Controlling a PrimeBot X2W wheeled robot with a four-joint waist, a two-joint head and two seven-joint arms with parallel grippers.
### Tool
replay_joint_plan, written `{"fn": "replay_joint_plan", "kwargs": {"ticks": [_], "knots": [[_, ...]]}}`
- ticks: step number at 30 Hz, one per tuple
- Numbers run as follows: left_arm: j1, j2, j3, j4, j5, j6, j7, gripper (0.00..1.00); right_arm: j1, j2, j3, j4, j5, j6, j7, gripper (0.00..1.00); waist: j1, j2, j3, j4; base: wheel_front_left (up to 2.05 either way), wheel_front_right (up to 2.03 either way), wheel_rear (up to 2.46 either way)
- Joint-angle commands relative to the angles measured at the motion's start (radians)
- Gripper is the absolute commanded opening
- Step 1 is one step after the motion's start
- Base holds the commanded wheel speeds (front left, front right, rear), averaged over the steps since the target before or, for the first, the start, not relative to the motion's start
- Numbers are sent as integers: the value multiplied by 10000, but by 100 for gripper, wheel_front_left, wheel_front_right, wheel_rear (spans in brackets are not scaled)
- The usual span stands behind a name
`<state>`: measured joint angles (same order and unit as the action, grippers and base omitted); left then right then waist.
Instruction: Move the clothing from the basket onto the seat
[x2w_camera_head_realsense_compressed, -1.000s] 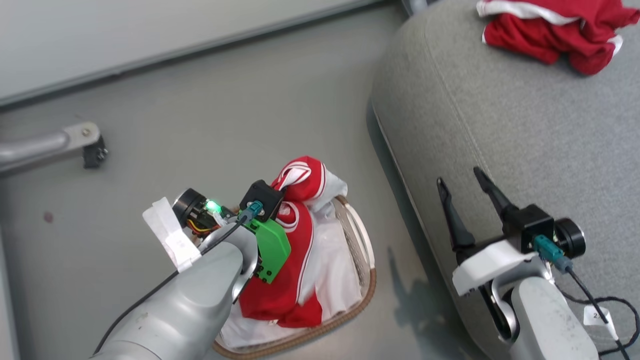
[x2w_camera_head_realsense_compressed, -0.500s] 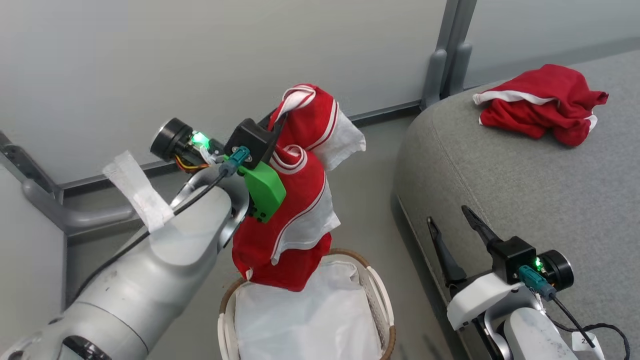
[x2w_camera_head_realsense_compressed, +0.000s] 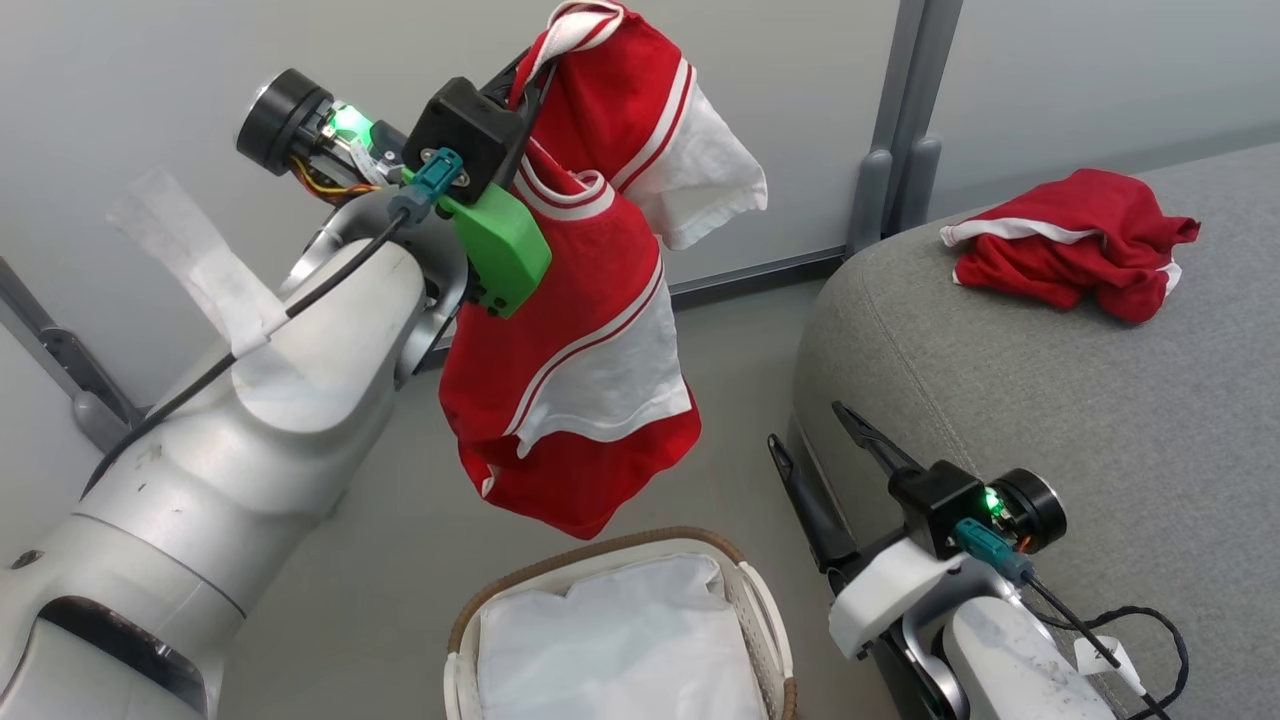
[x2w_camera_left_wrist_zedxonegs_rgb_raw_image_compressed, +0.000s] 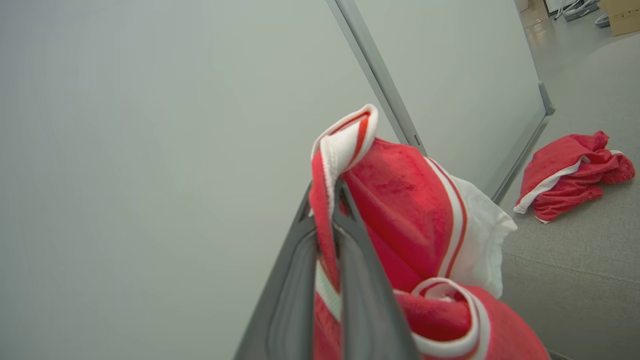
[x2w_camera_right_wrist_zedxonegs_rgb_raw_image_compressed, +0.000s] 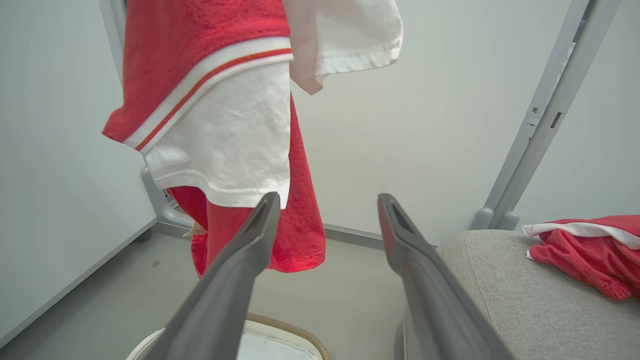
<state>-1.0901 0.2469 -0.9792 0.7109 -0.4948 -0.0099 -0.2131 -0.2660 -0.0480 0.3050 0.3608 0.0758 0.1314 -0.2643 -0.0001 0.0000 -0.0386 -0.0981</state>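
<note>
My left gripper (x2w_camera_head_realsense_compressed: 520, 75) is shut on the white-trimmed edge of a red jersey (x2w_camera_head_realsense_compressed: 570, 350), held high so the cloth hangs free above the basket (x2w_camera_head_realsense_compressed: 600, 548). In the left wrist view its fingers (x2w_camera_left_wrist_zedxonegs_rgb_raw_image_compressed: 350, 250) pinch the red-and-white band of the jersey (x2w_camera_left_wrist_zedxonegs_rgb_raw_image_compressed: 400, 210). The basket, brown-rimmed, shows its white liner (x2w_camera_head_realsense_compressed: 620, 640). A second red garment (x2w_camera_head_realsense_compressed: 1070, 245) lies crumpled on the grey seat (x2w_camera_head_realsense_compressed: 1000, 420). My right gripper (x2w_camera_head_realsense_compressed: 808, 428) stands open beside the seat's edge with nothing in it; the jersey hangs mostly to the left of its fingers (x2w_camera_right_wrist_zedxonegs_rgb_raw_image_compressed: 250, 250).
Pale wall panels with a grey metal post (x2w_camera_head_realsense_compressed: 900, 120) stand behind the basket and the seat. A metal frame leg (x2w_camera_head_realsense_compressed: 60, 370) sits at the left on the grey floor. A black cable (x2w_camera_head_realsense_compressed: 1150, 630) trails beside my right wrist.
The left arm has lifted the jersey up out of the basket until it hangs clear above it. The head camera has tilted up. The right gripper stays open.
</note>
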Motion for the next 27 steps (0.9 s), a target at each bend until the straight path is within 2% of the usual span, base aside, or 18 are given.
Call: {"fn": "replay_joint_plan", "kwargs": {"ticks": [1, 9, 20, 27], "knots": [[-206, 94, 33, -74, -9, 27, -2, 0, -161, -44, 121, 100, 48, -14, -4, 100, 1, 0, -20, 32, 0, 0, 0], [-607, -7, -22, -581, 79, -1, -80, 0, -934, -44, 604, 957, -73, -14, -4, 100, 1, 0, -55, 310, 0, 0, 0], [-492, -29, -149, -1434, 72, -76, -240, 0, -3088, -42, 1660, 1908, 663, -14, -4, 100, 1, 0, 3, 579, 0, 0, 0], [-215, -94, -405, -1952, 44, -221, -278, 0, -4173, -419, 3250, 2802, 1949, -14, -4, 100, 1, 0, 50, 728, 0, 0, 0]]}}
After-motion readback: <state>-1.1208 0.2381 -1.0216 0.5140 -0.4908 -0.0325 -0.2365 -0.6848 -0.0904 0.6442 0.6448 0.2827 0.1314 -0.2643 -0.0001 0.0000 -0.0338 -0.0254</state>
